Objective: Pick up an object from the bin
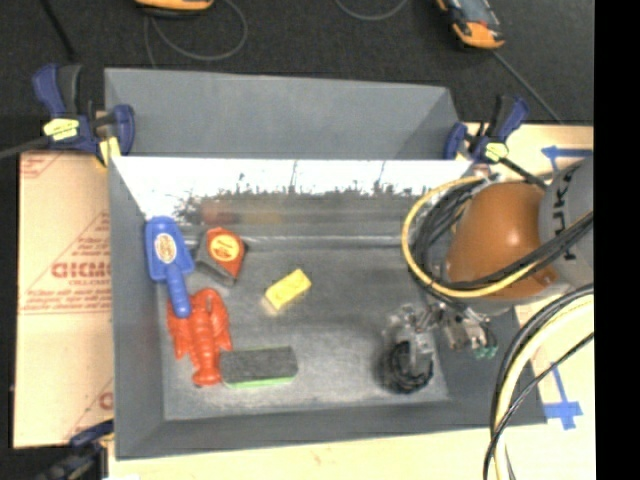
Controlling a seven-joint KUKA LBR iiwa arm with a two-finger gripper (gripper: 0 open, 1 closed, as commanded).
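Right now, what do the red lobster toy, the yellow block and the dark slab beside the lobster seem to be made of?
Red lobster toy: probably moulded plastic or rubber; even bright colour, rounded segmented shape. Yellow block: perhaps foam or plastic; flat matte faces, no glare. Dark slab: perhaps sponge or felt; dull top, greenish edge.

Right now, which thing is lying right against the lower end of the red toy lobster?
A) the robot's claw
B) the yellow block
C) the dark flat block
C: the dark flat block lies against the lower end of the red lobster. The yellow block sits apart, higher up, and the claw is well off to the right.
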